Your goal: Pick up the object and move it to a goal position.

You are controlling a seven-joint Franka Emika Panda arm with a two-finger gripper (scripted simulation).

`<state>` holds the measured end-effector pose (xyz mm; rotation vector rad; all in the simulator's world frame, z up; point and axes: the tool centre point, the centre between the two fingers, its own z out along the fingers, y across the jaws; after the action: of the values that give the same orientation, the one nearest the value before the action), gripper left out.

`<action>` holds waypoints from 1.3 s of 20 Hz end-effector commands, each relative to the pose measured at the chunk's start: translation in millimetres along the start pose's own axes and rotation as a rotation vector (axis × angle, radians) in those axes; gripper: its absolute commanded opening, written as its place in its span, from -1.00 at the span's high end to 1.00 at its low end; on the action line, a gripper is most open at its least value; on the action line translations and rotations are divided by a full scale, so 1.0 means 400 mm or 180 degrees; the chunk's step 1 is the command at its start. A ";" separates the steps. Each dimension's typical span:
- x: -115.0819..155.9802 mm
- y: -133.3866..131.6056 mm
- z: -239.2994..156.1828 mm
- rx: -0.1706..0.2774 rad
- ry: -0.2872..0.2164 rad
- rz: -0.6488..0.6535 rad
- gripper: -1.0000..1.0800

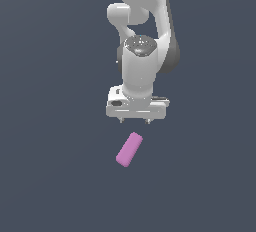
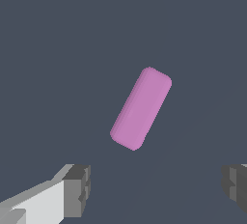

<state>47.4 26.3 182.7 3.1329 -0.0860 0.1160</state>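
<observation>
Your tool (image 1: pixel 134 120) hangs above the tabletop (image 1: pixel 45 176) with its fingers spread wide and nothing between them; the wrist view shows both fingertips (image 2: pixel 77 189) well apart with bare surface in the gap. The object (image 1: pixel 129 149) lies flat on the tabletop, just nearer the exterior camera than the tool and clear of it, not yet under the fingers.

By the look of it you are in the approach. Bring the tool over the middle of the block before you descend. The block lies askew, so turn the wrist until the fingers face its two long sides, then close across the narrow width. Its rounded edges could let it twist out of an off-centre pinch.

The object is a small pink-magenta block, elongated, with softened corners and a plain matte face. In the exterior view its far end leans toward the right. It looks clearly narrower than the spread of the fingers.
</observation>
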 end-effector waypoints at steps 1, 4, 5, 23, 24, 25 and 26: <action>0.012 0.003 0.027 0.0005 -0.0026 0.0150 -0.92; 0.029 0.009 0.069 0.0008 -0.0062 0.0378 -0.92; 0.035 0.011 0.085 0.0008 -0.0075 0.0464 -0.92; 0.090 0.036 0.300 -0.0045 -0.0231 0.1524 -0.92; 0.090 0.037 0.303 -0.0046 -0.0233 0.1537 -0.92; 0.091 0.037 0.304 -0.0047 -0.0233 0.1544 -0.92; 0.091 0.037 0.305 -0.0047 -0.0234 0.1546 -0.92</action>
<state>91.2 8.8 64.6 3.0294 -0.8318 -0.0005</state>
